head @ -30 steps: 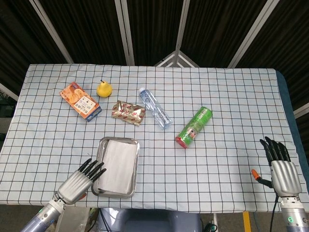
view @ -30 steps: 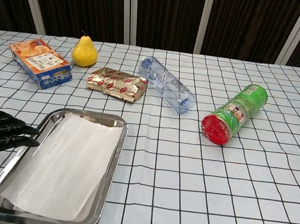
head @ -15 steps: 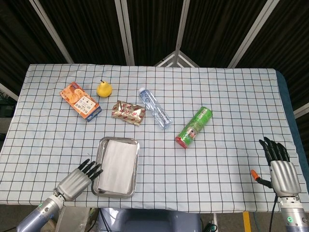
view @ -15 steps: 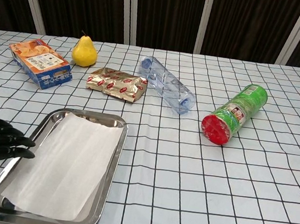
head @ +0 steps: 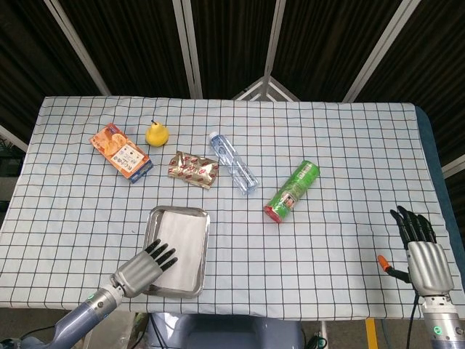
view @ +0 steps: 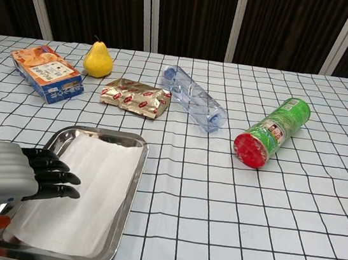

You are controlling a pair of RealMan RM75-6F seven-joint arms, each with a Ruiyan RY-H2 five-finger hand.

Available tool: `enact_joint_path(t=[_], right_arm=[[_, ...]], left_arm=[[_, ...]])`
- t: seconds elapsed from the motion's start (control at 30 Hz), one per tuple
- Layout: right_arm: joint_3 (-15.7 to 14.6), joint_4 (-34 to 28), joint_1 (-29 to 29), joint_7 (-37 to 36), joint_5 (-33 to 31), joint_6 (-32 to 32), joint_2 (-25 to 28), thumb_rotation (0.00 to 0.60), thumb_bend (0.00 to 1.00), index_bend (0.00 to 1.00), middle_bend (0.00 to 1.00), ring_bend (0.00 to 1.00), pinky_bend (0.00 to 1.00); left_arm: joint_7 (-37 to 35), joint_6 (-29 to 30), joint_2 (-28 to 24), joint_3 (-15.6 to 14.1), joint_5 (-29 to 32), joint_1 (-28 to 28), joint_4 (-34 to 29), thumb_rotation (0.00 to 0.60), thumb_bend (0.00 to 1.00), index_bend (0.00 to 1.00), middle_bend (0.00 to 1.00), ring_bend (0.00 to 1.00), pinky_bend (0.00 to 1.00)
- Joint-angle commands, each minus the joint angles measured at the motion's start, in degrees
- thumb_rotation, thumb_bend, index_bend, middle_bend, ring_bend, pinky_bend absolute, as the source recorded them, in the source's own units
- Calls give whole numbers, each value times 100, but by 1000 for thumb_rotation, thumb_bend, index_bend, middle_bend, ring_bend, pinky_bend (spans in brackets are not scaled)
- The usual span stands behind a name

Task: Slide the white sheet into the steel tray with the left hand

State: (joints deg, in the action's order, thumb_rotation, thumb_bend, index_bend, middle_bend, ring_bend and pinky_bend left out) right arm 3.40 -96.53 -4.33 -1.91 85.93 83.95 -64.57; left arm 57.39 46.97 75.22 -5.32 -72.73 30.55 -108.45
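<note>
The left hand is seen at the table's near edge, at about seven o'clock, with its dark fingers stretched flat and slightly spread over the near-left part of the white sheet. Nothing is gripped; whether the fingertips press on the paper or hang just above it cannot be told. The sheet already lies inside the steel tray, almost filling its floor, though its near-left corner is hidden under the hand. The task is therefore judged to be at its last stage. What is called for next is a light flat push to seat the remaining edge below the rim, or simply a lift of the hand without dragging the paper back out.

The sheet is thin, matte and limp, and is likely to crease or ride up the wall if pushed hard. The tray is shallow, rectangular, round-cornered and mirror-bright, with a low rolled rim; it may skate on the checked tablecloth under a sideways load.

The right hand is held at four o'clock, well apart, fingers extended and empty.

Farther off, a green ridged canister with a red end lies at two o'clock. Beyond the tray a crinkled foil snack packet, a clear plastic bottle, an orange carton and a smooth yellow pear are ranged from twelve to eleven o'clock.
</note>
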Motion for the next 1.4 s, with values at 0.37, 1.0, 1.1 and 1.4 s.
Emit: enact_joint_path(t=[0.37, 1.0, 1.1, 1.4], right_arm=[[-8, -7, -1, 14, 14, 2, -6, 600, 314, 0, 0, 0, 0], [-6, 12, 6, -4, 41, 38, -9, 600, 313, 0, 0, 0, 0], [-5, 24, 6, 12, 50, 48, -16, 600, 313, 0, 0, 0, 0], [-5, 56, 5, 70, 63, 64, -34, 600, 314, 0, 0, 0, 0]], left_arm=[[408, 363, 167, -202, 907, 280, -370, 600, 509, 0, 0, 0, 0], [-1055, 2004, -343, -459, -507, -333, -833, 600, 295, 0, 0, 0, 0], [-1669, 2608, -450, -530, -1133, -679, -608, 600, 168, 0, 0, 0, 0], [-3147, 4542, -354, -509, -2107, -1785, 670, 600, 105, 0, 0, 0, 0]])
